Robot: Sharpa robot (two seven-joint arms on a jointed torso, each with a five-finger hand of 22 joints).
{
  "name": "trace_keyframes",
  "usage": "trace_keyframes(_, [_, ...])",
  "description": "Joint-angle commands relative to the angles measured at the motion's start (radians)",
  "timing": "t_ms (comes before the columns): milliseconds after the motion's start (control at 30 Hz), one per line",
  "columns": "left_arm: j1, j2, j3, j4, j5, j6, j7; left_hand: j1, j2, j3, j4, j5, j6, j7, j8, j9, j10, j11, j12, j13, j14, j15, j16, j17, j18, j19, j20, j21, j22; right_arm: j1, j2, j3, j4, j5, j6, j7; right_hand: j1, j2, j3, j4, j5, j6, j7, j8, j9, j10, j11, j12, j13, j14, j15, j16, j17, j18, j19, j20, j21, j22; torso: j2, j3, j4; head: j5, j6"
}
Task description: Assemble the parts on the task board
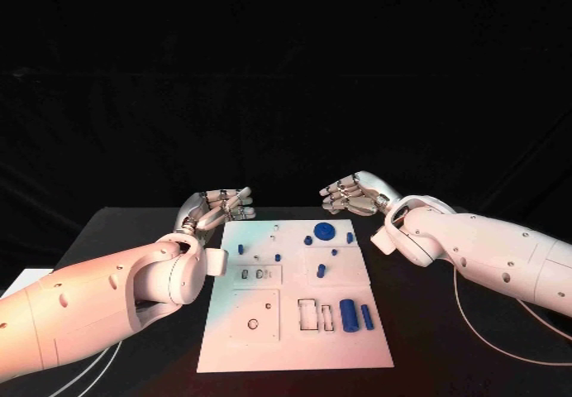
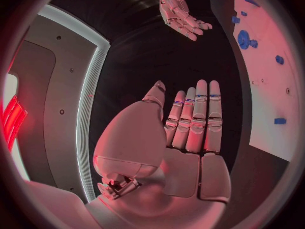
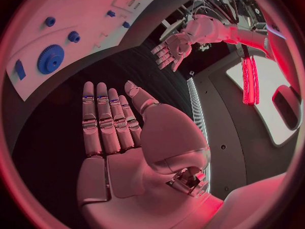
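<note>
- Task board (image 1: pixel 256 327): white plate lying flat in the middle of the black table (image 1: pixel 107 227), long side running near to far.
- Left hand (image 1: pixel 221 204): raised at the board's far-left corner, holding nothing. Left wrist view shows the palm flat, fingers (image 2: pixel 198 118) straight and lying side by side, thumb set a little apart.
- Right hand (image 1: pixel 352 195): raised just past the board's far-right corner, also holding nothing. Right wrist view shows the same pose: palm flat, fingers (image 3: pixel 101 118) extended together, thumb out to one side.
- The two hands are apart from each other, with the board's far edge between them; neither touches the board.
- Blue gear (image 1: pixel 321 229): round, on the board near its far edge, towards the right.
- Small blue pieces around it, among them a peg (image 1: pixel 307 241) just nearer.
- Large blue cylinder (image 1: pixel 348 315): lies on the board's near-right part, with a slimmer blue bar (image 1: pixel 367 315) just right of it.
</note>
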Motion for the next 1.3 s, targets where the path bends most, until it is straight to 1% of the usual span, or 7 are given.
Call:
trace_keyframes(33, [0.003,-0.014,0.004,0.04,-0.001,0.039,-0.004,0.013,0.002,-0.003,-0.007,0.004,0.01,-0.002,-0.006,0.001,0.012,0.0,-0.008,0.0,0.023,-0.006,0.008,0.014,0.005,0.022,-0.006,0.01,0.001,0.014,0.006,0.001,-0.001,-0.306,0.069,-0.115,0.011,-0.042,0.021,0.0,0.005,0.058,-0.023,-0.001,0.004,0.082,-0.033,-0.002,0.004,0.162,-0.056,0.04,0.007,0.012,0.146,-0.065,0.114,0.048,0.03,-0.0036,0.0064,-0.008,0.007])
trace_keyframes(200, [0.004,-0.044,0.008,0.122,-0.001,0.048,-0.016,0.013,0.003,-0.003,-0.008,0.004,0.014,-0.004,-0.01,0.001,0.017,-0.002,-0.013,0.0,0.038,-0.011,0.011,0.026,0.005,0.035,-0.011,0.014,0.002,0.042,0.016,0.002,0.007,-0.556,0.117,-0.218,0.001,-0.069,0.003,0.009,0.014,0.097,-0.046,0.002,0.005,0.144,-0.068,0.003,0.006,0.376,-0.111,0.157,0.076,0.014,0.243,-0.12,0.223,0.104,0.059,-0.008,0.0099,-0.019,0.02])
trace_keyframes(300, [0.004,-0.053,0.009,0.154,-0.001,0.05,-0.02,0.013,0.002,-0.004,-0.008,0.004,0.013,-0.004,-0.011,0.001,0.017,-0.002,-0.014,0.0,0.037,-0.01,0.009,0.027,0.005,0.036,-0.011,0.014,0.002,0.051,0.021,0.003,0.012,-0.648,0.137,-0.251,-0.009,-0.074,0.006,0.012,0.02,0.111,-0.062,-0.002,0.003,0.174,-0.085,0.002,0.007,0.402,-0.13,0.237,0.131,0.011,0.279,-0.139,0.279,0.133,0.071,-0.0105,0.0116,-0.022,0.024])
trace_keyframes(567, [0.004,-0.056,0.01,0.189,-0.001,0.049,-0.024,0.014,0.001,-0.005,-0.01,0.005,0.011,-0.002,-0.016,0.0,0.013,0.0,-0.021,-0.001,0.031,-0.008,0.002,0.031,0.003,0.036,-0.011,0.011,-0.001,0.06,0.034,0.003,0.031,-0.787,0.167,-0.289,-0.036,-0.088,0.029,0.018,0.018,0.121,-0.065,-0.009,0.002,0.138,-0.082,-0.015,0.0,0.391,-0.13,0.364,0.239,0.009,0.274,-0.145,0.355,0.178,0.1,-0.0182,0.0177,-0.027,0.035])
trace_keyframes(867, [0.004,-0.058,0.01,0.196,0.002,0.049,-0.028,0.013,0.001,-0.007,-0.011,0.004,0.009,0.001,-0.02,-0.001,0.01,0.002,-0.026,-0.002,0.025,-0.006,-0.004,0.035,0.002,0.034,-0.01,0.008,-0.003,0.063,0.044,0.003,0.051,-0.843,0.185,-0.288,-0.05,-0.1,0.058,0.026,0.015,0.122,-0.069,-0.01,0.002,0.116,-0.08,-0.012,0.001,0.386,-0.129,0.449,0.324,0.012,0.264,-0.145,0.419,0.216,0.117,-0.0244,0.0247,-0.035,0.03])
trace_keyframes(1067, [0.004,-0.059,0.01,0.196,0.006,0.049,-0.032,0.012,0.0,-0.008,-0.01,0.004,0.008,0.002,-0.022,-0.001,0.009,0.003,-0.028,-0.002,0.023,-0.005,-0.007,0.036,0.002,0.033,-0.009,0.006,-0.004,0.064,0.053,0.003,0.058,-0.861,0.2,-0.281,-0.053,-0.102,0.066,0.03,0.016,0.125,-0.074,-0.009,0.002,0.119,-0.083,-0.012,0.001,0.38,-0.126,0.465,0.342,0.012,0.256,-0.146,0.43,0.223,0.121,-0.0272,0.0293,-0.036,0.035])
trace_keyframes(1300, [0.004,-0.058,0.01,0.198,0.011,0.052,-0.035,0.011,0.0,-0.009,-0.01,0.004,0.007,0.004,-0.024,-0.001,0.007,0.005,-0.03,-0.002,0.021,-0.004,-0.009,0.038,0.002,0.031,-0.008,0.004,-0.005,0.064,0.075,0.003,0.03,-0.869,0.198,-0.281,-0.053,-0.099,0.077,0.033,0.013,0.126,-0.073,-0.009,0.002,0.114,-0.082,-0.013,0.0,0.375,-0.126,0.479,0.357,0.012,0.251,-0.146,0.442,0.23,0.128,-0.0265,0.0282,-0.042,0.037])
